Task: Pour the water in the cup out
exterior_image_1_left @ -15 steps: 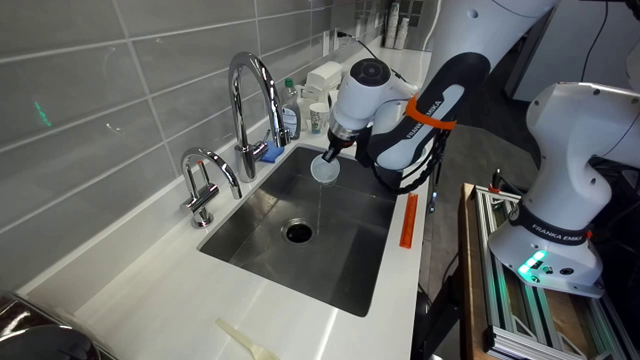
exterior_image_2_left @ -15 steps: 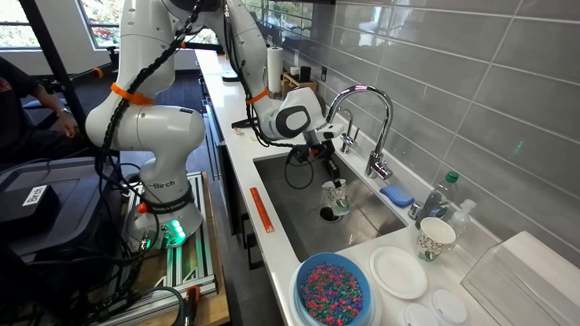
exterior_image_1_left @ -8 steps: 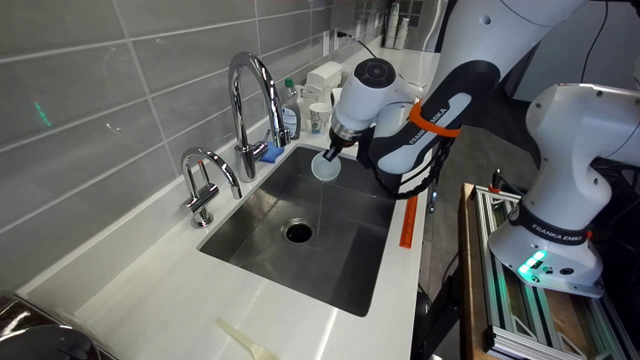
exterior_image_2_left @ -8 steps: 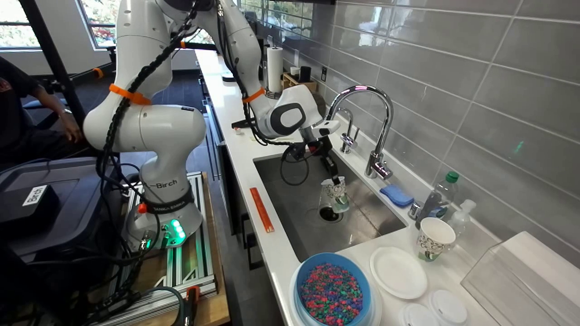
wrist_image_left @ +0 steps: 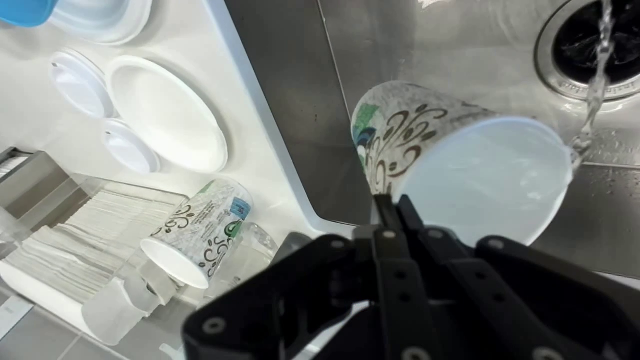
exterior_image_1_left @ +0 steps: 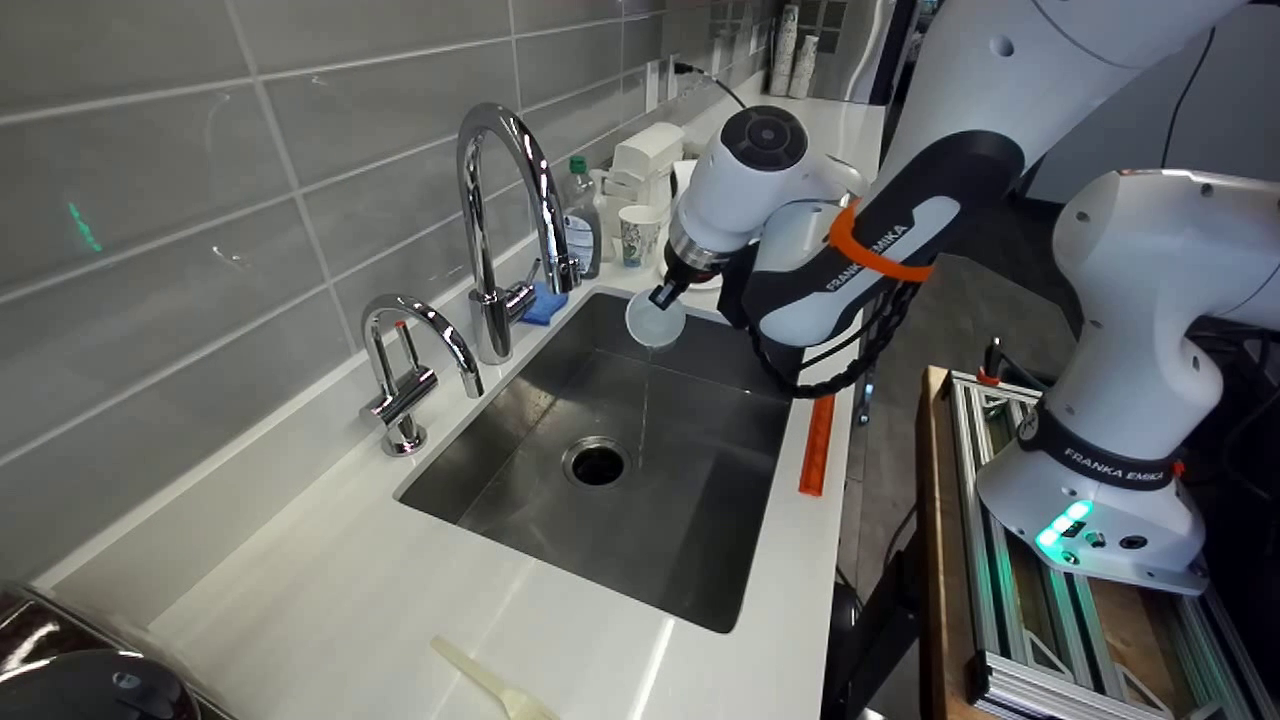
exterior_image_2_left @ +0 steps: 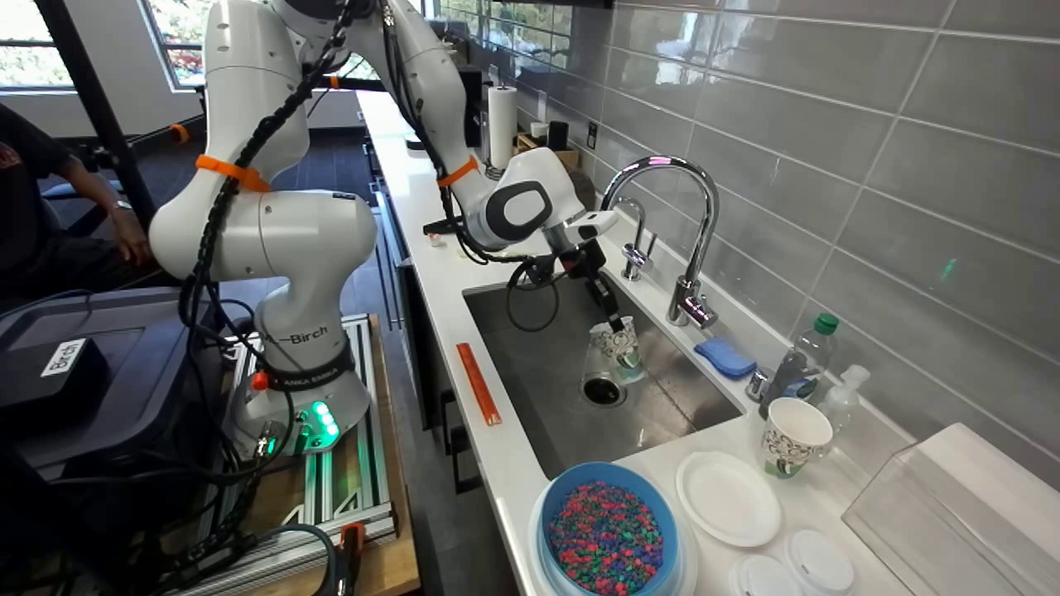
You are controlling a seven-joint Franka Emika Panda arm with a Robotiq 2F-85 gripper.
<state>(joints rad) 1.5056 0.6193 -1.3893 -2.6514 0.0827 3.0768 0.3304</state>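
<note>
The cup (wrist_image_left: 410,135), white paper with a brown leaf print, is tipped over on its side above the sink (exterior_image_1_left: 640,540). My gripper (wrist_image_left: 394,202) is shut on the cup's wall at the rim, one finger inside and one outside. Water (wrist_image_left: 597,85) runs from the lowered rim and falls by the drain (wrist_image_left: 545,65). In an exterior view the stream is a thin line below the cup (exterior_image_1_left: 655,325). Glints show inside, but I cannot tell how much water the cup holds. Also in an exterior view, the gripper (exterior_image_2_left: 616,325) grips the cup (exterior_image_2_left: 621,358) from above.
A tall faucet (exterior_image_1_left: 475,190) and a smaller one (exterior_image_1_left: 400,395) rise beside the sink. A blue dish (exterior_image_2_left: 609,472) of coloured bits, a white plate (exterior_image_2_left: 729,499), another paper cup (exterior_image_2_left: 791,439) and a soap bottle (exterior_image_2_left: 803,360) crowd one end. An orange strip (exterior_image_1_left: 818,445) lies along the edge.
The gripper and cup have risen slightly. Water pours throughout, and the grip stays the same.
</note>
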